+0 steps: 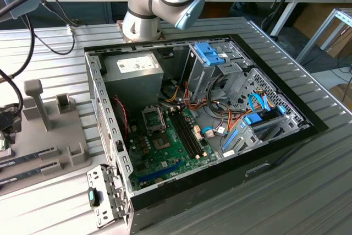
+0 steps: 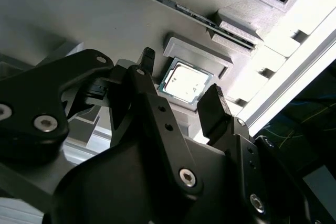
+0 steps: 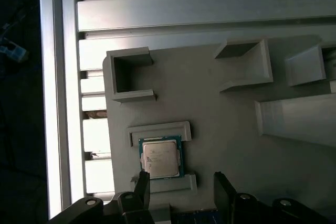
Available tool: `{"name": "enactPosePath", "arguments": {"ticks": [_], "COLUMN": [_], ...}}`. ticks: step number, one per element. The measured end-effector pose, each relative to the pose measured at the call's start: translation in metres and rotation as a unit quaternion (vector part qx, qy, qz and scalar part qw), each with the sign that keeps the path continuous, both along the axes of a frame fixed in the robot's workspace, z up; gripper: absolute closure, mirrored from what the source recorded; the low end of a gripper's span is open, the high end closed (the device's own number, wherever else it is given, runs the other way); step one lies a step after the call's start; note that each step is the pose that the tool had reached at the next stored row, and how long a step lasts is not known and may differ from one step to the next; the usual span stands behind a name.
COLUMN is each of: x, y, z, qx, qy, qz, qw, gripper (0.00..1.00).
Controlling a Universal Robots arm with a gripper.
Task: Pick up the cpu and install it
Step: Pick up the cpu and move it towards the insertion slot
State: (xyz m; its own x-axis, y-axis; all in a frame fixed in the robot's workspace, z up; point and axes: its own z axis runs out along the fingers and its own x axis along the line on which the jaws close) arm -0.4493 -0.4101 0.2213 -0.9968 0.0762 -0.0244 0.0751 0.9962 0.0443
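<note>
The cpu (image 3: pixel 160 157) lies in its recess on the grey fixture tray (image 3: pixel 226 129), not yet lifted. The gripper (image 3: pixel 181 182) hovers over that tray, jaws spread and empty, apparently clear of the cpu. Both pickup and installation remain undone.

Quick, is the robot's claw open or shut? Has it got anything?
Gripper: open, holding nothing; the cpu lies untouched beneath it.

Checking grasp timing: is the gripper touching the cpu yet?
Cannot tell. In the first wrist view the open gripper has one fingertip overlapping a corner of the cpu, but neither contact nor a gap shows plainly.
</note>
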Motion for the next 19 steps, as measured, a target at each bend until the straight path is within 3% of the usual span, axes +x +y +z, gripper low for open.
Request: {"name": "enactPosePath", "arguments": {"ticks": [19], "x": [0.0000], "y": [0.0000], "z": [-0.0058], "qx": [0.0000], "qy": [0.0000], "qz": [0.000], "qw": [1.00000], "gripper": [0.40]}}
